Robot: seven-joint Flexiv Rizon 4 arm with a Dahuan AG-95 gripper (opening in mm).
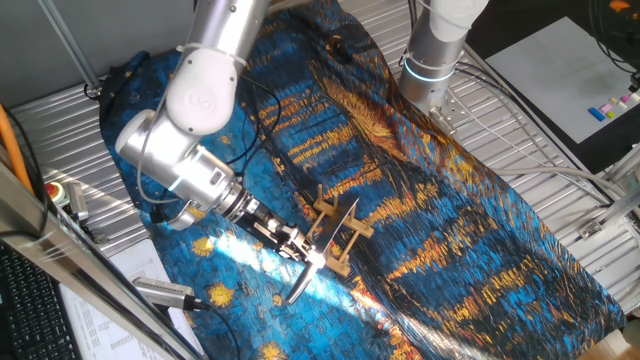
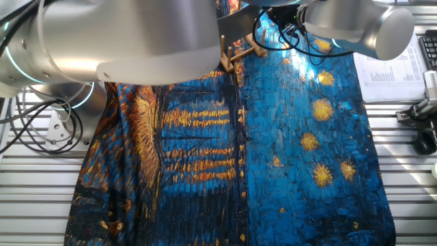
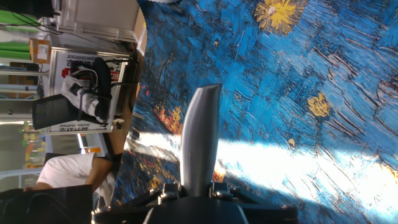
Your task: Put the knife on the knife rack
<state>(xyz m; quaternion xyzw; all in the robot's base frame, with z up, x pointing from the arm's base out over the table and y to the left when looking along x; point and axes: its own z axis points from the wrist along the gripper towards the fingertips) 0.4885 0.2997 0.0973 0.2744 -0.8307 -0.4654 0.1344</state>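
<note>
My gripper [image 1: 306, 252] is shut on the knife [image 1: 334, 226]. The grey blade shows edge-on and slants up to the right, in among the pegs of the light-brown wooden knife rack [image 1: 352, 240]. The silvery handle [image 1: 300, 285] sticks out down-left over the cloth. I cannot tell whether the blade rests on the rack. In the hand view the gripper [image 3: 194, 186] grips the handle [image 3: 200, 134] from both sides; blade and rack are out of sight there. In the other fixed view only a corner of the rack [image 2: 240, 52] shows under the arm.
A blue and orange painted cloth [image 1: 450, 230] covers the table. A second arm's base [image 1: 435, 60] stands at the back. A red button [image 1: 55, 190], a grey tool [image 1: 165, 290] and papers lie at the left edge. A black device [image 2: 423, 130] lies beside papers.
</note>
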